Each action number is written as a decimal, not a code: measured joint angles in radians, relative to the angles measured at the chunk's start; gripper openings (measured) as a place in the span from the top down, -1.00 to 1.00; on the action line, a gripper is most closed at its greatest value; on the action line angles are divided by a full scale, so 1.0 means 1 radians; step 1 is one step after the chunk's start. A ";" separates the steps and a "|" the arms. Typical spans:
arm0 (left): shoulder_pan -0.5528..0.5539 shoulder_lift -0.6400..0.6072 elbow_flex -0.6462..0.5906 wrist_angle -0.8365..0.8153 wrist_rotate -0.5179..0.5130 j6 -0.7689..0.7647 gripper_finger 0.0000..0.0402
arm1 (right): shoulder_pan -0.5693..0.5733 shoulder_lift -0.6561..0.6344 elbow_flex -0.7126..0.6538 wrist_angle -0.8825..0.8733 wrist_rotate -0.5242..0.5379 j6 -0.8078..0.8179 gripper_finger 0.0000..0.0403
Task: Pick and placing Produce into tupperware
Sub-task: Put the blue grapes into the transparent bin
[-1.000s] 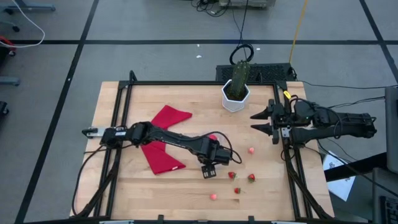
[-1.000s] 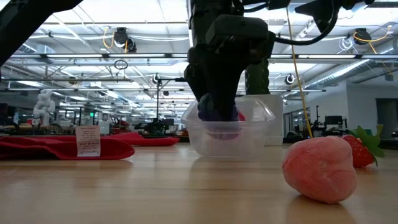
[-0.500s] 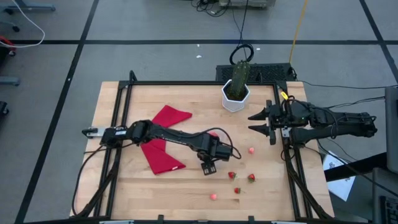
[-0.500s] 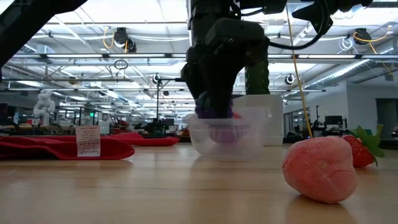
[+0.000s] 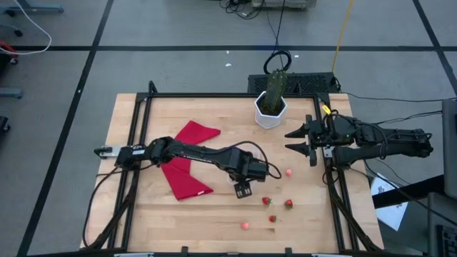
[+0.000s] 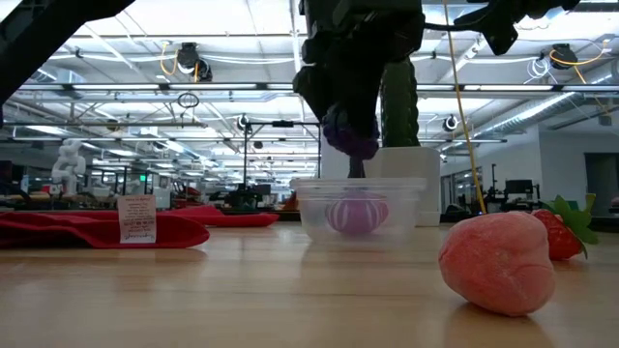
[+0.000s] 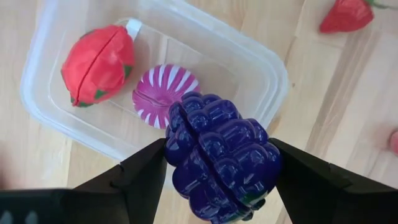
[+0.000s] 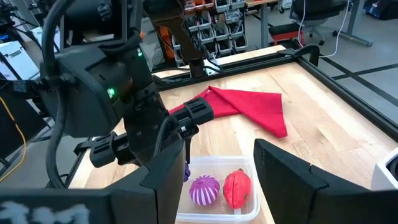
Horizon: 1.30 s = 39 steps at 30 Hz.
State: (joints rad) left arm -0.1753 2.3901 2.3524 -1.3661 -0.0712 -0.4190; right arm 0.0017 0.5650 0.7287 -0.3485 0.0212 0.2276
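The left claw (image 7: 217, 163) is holding purple toy grapes (image 7: 221, 155) over the clear box (image 7: 56, 118) near the middle of the tabletop (image 5: 207, 214). The grapes are looking light, bumpy and hard, so the sides are giving a good hold. The right claw (image 5: 298, 140) is waiting open by the right edge.

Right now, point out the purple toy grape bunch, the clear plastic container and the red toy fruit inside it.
purple toy grape bunch (image 7: 221, 155): left wrist view, middle of the bunch.
clear plastic container (image 7: 273, 71): left wrist view, rounded corner of its rim.
red toy fruit (image 7: 96, 65): left wrist view, middle of its body.
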 joint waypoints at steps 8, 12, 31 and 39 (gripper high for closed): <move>0.004 0.000 0.000 0.033 -0.024 0.086 -0.35 | 0.000 0.000 0.000 0.000 0.000 0.000 0.08; 0.004 0.000 0.000 0.032 -0.045 0.106 -0.35 | 0.000 0.000 0.000 0.000 0.000 0.000 0.08; 0.003 0.000 -0.086 0.063 -0.060 0.085 -0.35 | 0.000 0.000 0.000 -0.001 0.000 0.000 0.08; -0.003 0.000 -0.087 0.113 -0.026 0.100 -0.35 | 0.000 0.000 0.000 -0.001 0.000 0.000 0.08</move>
State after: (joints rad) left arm -0.1785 2.3901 2.2654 -1.2530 -0.0972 -0.3185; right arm 0.0017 0.5649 0.7288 -0.3490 0.0212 0.2276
